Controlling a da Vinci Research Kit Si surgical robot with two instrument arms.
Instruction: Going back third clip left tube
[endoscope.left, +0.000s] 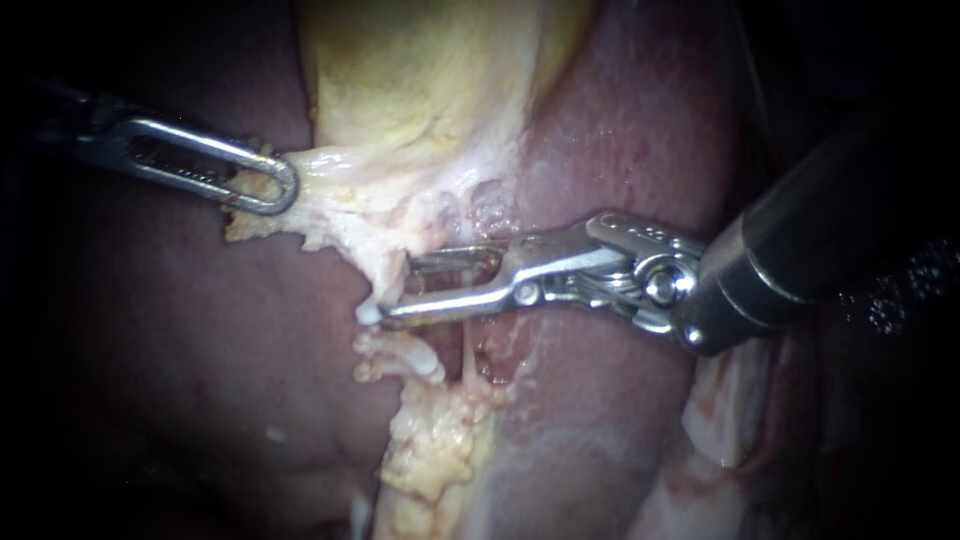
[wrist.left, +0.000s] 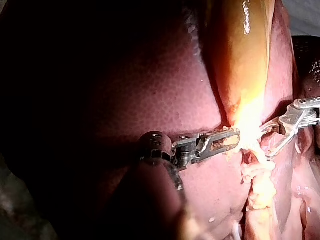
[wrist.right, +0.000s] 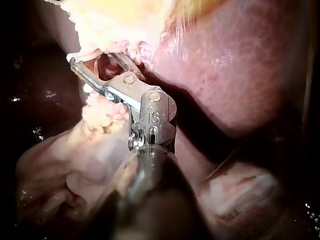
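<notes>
Tube (endoscope.left: 388, 272) stands taut below the gallbladder (endoscope.left: 420, 90), over the liver (endoscope.left: 620, 130), because our left instrument's (endoscope.left: 283, 188) hand clamps the gallbladder; our right instrument's (endoscope.left: 396, 290) hand gapes astride the tube.

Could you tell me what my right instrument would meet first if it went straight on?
Probably the pale tube at the open jaw tips of the right instrument; the liver lies beyond, depth unclear.
</notes>
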